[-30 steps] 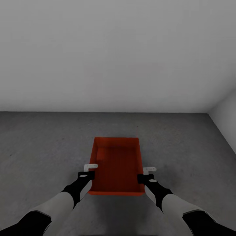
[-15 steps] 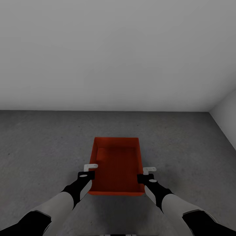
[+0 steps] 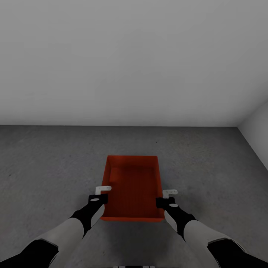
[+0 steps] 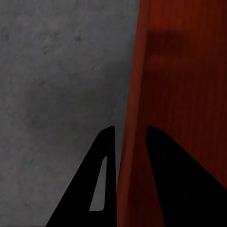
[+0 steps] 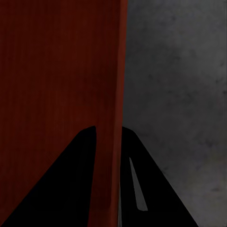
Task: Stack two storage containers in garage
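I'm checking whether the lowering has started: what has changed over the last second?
Nothing visibly changed. The storage container hangs in the same place over the concrete floor, the left pincer and the right pincer each clamped on one of its side walls, as before.

A bare garage or utility room in a simulated render: the floor (image 3: 48,167) is dark grey, matt, speckled concrete, and plain pale grey walls (image 3: 126,59) rise from it with no trim or fittings, a second wall (image 3: 257,134) meeting the first at a corner.
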You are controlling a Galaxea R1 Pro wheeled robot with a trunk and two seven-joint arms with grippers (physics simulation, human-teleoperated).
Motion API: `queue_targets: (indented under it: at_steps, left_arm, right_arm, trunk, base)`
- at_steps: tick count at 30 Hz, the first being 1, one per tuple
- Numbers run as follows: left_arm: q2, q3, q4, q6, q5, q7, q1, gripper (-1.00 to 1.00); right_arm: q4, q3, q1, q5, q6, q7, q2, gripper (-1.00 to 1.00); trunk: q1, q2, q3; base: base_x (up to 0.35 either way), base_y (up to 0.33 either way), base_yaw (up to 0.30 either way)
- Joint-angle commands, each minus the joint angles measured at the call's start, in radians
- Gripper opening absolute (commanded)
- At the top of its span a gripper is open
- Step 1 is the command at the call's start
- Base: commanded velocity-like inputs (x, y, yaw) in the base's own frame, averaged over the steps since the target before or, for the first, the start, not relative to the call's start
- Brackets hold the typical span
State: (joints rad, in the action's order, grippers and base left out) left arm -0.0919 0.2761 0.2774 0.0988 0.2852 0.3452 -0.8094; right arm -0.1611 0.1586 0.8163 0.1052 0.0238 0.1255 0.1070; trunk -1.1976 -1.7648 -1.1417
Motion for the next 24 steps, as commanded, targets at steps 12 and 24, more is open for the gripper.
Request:
queue_targets:
  at_steps: [12, 24]
  left_arm:
    - [0.000, -0.022, 0.018, 0.007, -0.018, 0.011, -0.001, -1.00]
    - [-0.002, -0.021, 0.018, 0.006, -0.017, 0.011, 0.000, -1.00]
  right_arm:
    - [0.003, 0.004, 0.000, 0.022, 0.002, 0.005, 0.003, -1.00]
    - [0.003, 0.004, 0.000, 0.022, 0.001, 0.003, 0.003, -1.00]
  trunk:
    - [0.000, 0.000, -0.001]
    - [0.000, 0.000, -0.001]
  base:
    - [0.000, 0.000, 0.000]
    - [0.000, 0.000, 0.000]
